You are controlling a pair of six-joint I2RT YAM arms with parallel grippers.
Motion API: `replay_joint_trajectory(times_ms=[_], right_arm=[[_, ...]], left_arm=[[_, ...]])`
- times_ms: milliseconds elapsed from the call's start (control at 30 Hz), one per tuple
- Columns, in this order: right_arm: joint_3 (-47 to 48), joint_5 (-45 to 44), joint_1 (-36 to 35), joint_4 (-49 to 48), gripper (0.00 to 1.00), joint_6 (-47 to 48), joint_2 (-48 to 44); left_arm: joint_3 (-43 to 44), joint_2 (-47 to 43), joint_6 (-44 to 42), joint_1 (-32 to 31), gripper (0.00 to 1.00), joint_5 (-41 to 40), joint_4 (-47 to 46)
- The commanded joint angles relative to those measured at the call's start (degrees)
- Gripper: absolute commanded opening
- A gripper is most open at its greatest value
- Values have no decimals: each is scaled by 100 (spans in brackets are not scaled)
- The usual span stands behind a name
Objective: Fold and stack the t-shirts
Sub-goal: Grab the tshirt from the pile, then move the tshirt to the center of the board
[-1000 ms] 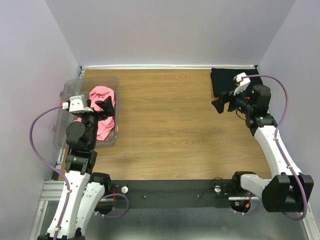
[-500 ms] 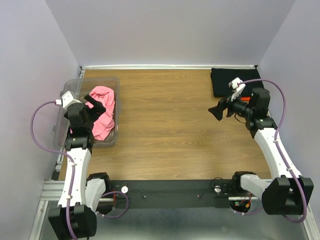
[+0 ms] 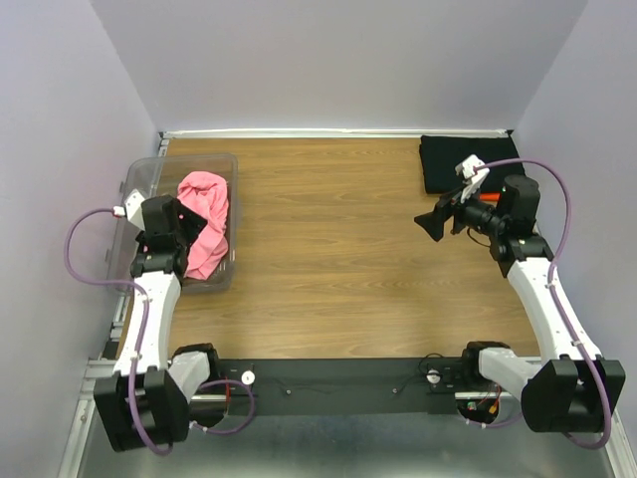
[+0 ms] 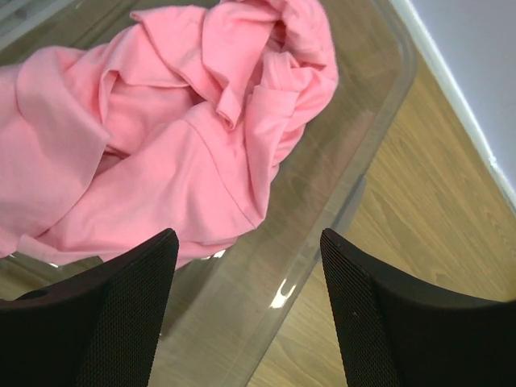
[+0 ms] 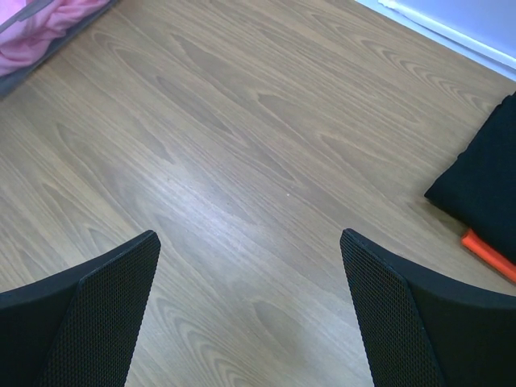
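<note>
A crumpled bright pink t-shirt [image 3: 206, 214] lies in the clear plastic tub [image 3: 221, 165] at the left; the left wrist view shows it covering part of the tub [image 4: 161, 145]. My left gripper [image 3: 182, 214] is open and empty above the tub's near part [image 4: 246, 322]. A folded black t-shirt [image 3: 463, 159] lies at the back right corner. An orange-red t-shirt edge [image 5: 488, 251] peeks out under the black one [image 5: 484, 185]. My right gripper [image 3: 432, 221] is open and empty above bare table [image 5: 250, 322], in front of the black shirt.
The tub's clear wall [image 4: 322, 226] runs between my left fingers. Purple walls close the table at back, left and right. A white strip [image 3: 338, 131] marks the back edge. The wooden table top [image 3: 338, 249] lies between the tub and the black shirt.
My left arm has come down over the tub, its gripper still open. My right gripper has shifted slightly left and down, then held still.
</note>
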State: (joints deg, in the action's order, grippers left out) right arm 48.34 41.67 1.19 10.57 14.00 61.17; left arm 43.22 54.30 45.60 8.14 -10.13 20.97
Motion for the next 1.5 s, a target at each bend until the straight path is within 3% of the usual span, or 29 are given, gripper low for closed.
replay_joint_trajectory(times_ms=[0,200,400,500,567,700,800,833,933,1000,1067,1167,1300,1467], right_arm=[[-87,113,13,147,100,94,-184],[-79,192,13,156,100,94,-219],[-88,219,4,165,100,120,-167],[-88,166,4,174,100,147,-131],[-70,140,4,191,100,147,-114],[-61,166,13,191,100,147,-96],[-44,166,13,200,100,156,-105],[-52,157,4,209,100,147,-114],[-52,113,13,209,100,165,-131],[-52,78,13,218,100,182,-140],[-35,61,13,218,100,191,-149],[-35,87,13,218,100,191,-149],[-52,52,13,226,100,208,-114],[-44,8,13,226,100,226,-87]], left_arm=[[10,694,274,65,80,351,-127],[976,2451,169,38,83,425,-489],[2277,4122,-227,-137,83,-32,-68],[2524,4448,-438,-208,73,-33,30],[2507,4440,-579,-217,63,11,4],[2446,4378,-781,-225,60,151,-76],[2428,4440,-1097,-217,40,309,-207],[2454,4440,-1211,-225,21,493,-242],[2778,4291,-1642,-260,0,802,-252],[3165,3792,-1948,-479,0,531,-198],[3524,2948,-2195,-1171,0,92,-591],[3938,2009,-2626,-2076,0,108,-1260],[5200,1610,-2592,-2772,0,570,-2279],[6477,1785,-2294,-3204,0,1373,-2765]])
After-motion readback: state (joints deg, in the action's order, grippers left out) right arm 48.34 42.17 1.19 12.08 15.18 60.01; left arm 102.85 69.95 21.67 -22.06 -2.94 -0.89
